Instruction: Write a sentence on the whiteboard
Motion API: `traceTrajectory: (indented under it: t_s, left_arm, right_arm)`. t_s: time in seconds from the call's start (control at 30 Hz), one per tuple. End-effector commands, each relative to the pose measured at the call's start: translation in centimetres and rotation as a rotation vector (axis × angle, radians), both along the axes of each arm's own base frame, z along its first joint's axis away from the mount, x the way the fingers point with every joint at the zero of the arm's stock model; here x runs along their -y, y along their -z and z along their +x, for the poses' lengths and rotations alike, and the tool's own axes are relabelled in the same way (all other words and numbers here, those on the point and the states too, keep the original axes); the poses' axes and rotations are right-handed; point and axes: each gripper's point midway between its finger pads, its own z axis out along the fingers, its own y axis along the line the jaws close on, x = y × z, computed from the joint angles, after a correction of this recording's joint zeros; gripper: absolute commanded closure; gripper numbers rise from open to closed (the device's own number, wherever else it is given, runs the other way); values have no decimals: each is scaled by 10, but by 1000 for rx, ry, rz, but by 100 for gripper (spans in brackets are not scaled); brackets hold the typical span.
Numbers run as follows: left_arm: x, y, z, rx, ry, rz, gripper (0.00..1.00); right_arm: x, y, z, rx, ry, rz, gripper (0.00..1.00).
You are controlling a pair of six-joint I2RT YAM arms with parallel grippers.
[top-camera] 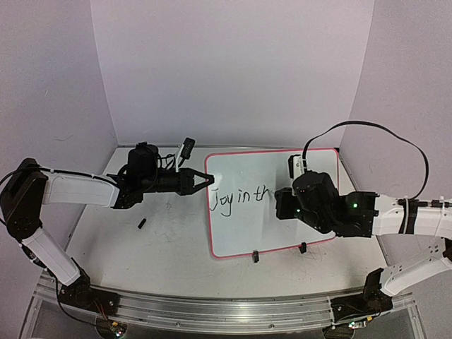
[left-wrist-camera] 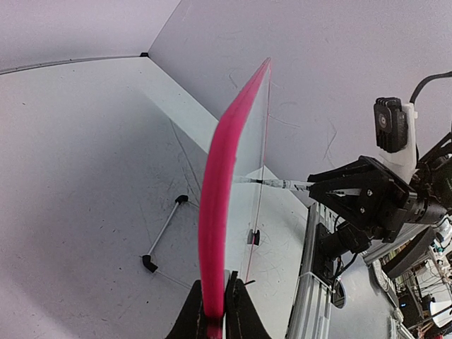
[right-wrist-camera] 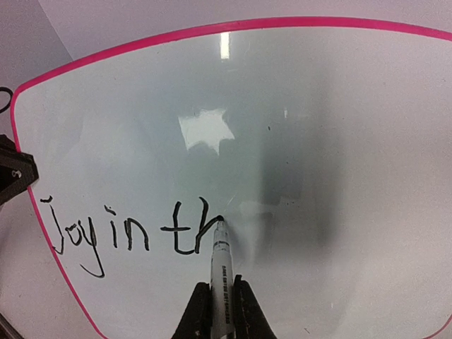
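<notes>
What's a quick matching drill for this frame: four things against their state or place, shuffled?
1 left gripper
2 right gripper
3 marker
4 black bit

A lying on the table
B tip on the whiteboard at "th"
C shut on the whiteboard's edge
D shut on the marker

Pairs: 1-C, 2-D, 3-B, 4-A.

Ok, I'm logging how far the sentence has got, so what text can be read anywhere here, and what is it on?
"Joy in th": handwritten in black on the whiteboard.
Print along the barrel of the marker: too small to read.
Faint scribbles on the tabletop: not legible as words.
</notes>
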Motion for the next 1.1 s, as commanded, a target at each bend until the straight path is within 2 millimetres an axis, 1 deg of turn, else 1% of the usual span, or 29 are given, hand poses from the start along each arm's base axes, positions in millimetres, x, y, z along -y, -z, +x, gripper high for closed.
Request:
traceTrajectory:
  t_s: [0.0,0.13,0.2,0.43,0.5,0.63,0.7,0.83,0.97,1.07]
  left_arm:
    - [-6,-8,12,34,-70,3,100]
    - [-7,-7,12,31,-72,4,100]
    - [-7,-5,12,29,-74,7,100]
    - [-7,-3,13,27,-74,11,100]
    - [-6,-4,13,29,-73,10,100]
    - [-7,-3,12,29,-75,11,100]
    - [-8,-4,12,30,-76,10,100]
    - [-8,-4,11,30,-73,11,100]
    - [-7,-4,11,30,-72,10,100]
    - [-7,-5,12,31,-72,8,100]
  right_arm:
    - [9,5,-3,-14,17,-7,100]
    - [7,20,-9,-59,-13,-17,100]
    - [10,27,-12,-77,-16,-24,100]
    - [16,35,-16,-96,-12,-38,100]
    - [18,28,-14,-83,0,-33,100]
    - [23,-3,-11,-16,18,21,100]
    - [25,-13,-11,4,15,53,100]
    - [21,-8,-9,-1,-4,57,100]
    - [14,-16,-7,20,-18,88,100]
    - [8,-11,-5,11,-29,77,100]
